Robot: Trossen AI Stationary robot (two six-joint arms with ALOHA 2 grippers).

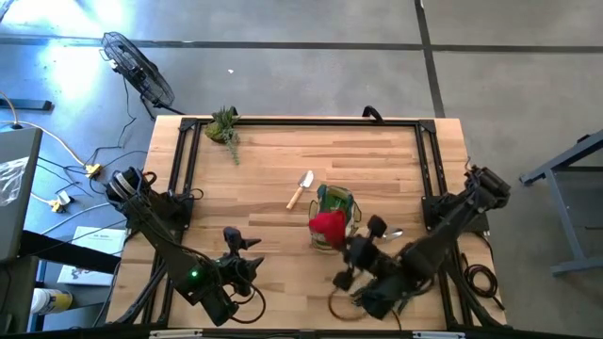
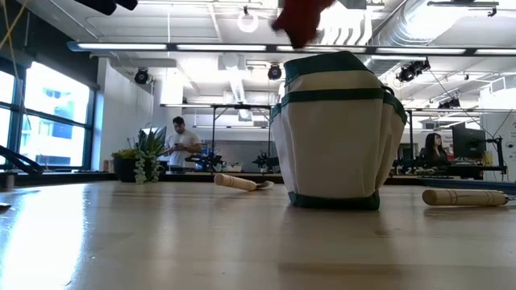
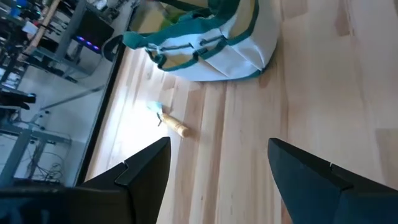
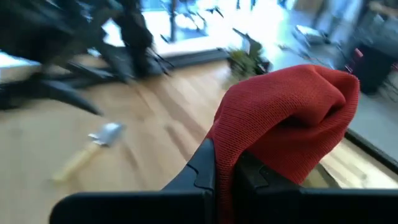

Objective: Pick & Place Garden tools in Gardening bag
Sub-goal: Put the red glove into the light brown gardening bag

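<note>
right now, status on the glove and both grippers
Right gripper shut on red glove, over gardening bag. Left gripper open, empty, near table's front. Trowel on table beside bag, not blocking.

Red glove [image 4: 283, 118]: knitted cloth, ribbed, matt. Gardening bag [image 2: 337, 133]: pale canvas-like fabric, green trim, matt. Tabletop [image 1: 273, 169]: light wood planks, smooth, slight sheen. Trowel [image 1: 301, 188]: pale wooden handle, bright blade, probably metal. Left hand [image 3: 217, 171]: dark matt fingers, likely plastic.
</note>
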